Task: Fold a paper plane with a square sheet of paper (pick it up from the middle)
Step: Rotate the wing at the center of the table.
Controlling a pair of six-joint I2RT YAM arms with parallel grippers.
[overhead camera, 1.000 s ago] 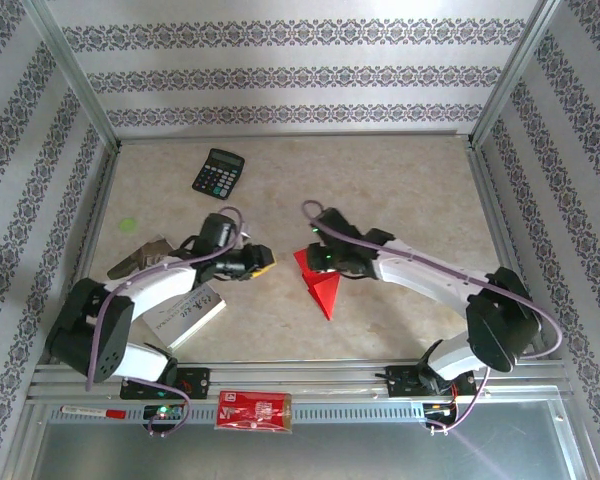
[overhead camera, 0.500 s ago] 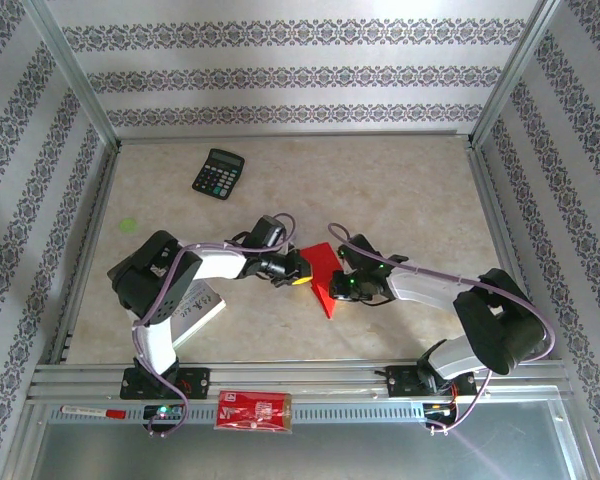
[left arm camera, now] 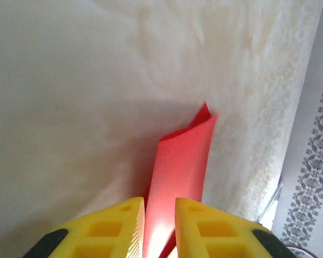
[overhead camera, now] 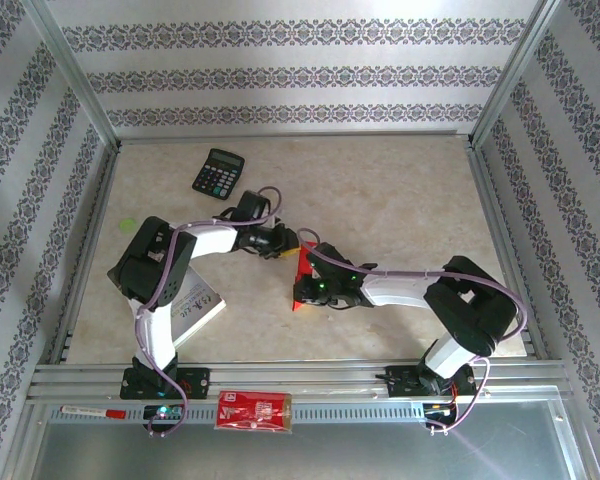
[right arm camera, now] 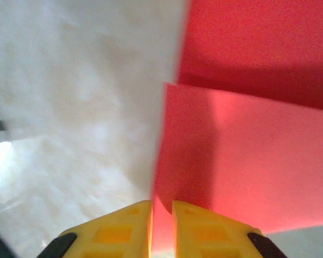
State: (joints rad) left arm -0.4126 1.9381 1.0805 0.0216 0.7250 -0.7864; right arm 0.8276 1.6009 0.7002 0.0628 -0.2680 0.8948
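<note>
From where I stand, the red paper (overhead camera: pixel 301 270) sits out on the table (overhead camera: pixel 400 200), well apart from the black calculator (overhead camera: pixel 218 173): to the calculator's right and a good way closer to the arms' bases. It is folded up narrow and looks to be standing on edge rather than lying flat. From above it reads as a slim red strip. Its long axis runs from the end nearest the calculator down toward the near edge of the table, leaning only slightly off straight. I cannot make out which end is the pointed one from above. The left gripper (overhead camera: pixel 288 245) is open at the end nearer the calculator. In its wrist camera the yellow fingers (left arm camera: pixel 113 226) are apart at the paper (left arm camera: pixel 180 161), which stretches away from them as a folded panel with a small peak at its far tip. The right gripper (overhead camera: pixel 306 289) is slightly open over the end farther from the calculator. Up close, its fingers (right arm camera: pixel 124 228) are slightly apart at a red edge (right arm camera: pixel 247 161), with a crease line crossing the sheet beyond them.
</note>
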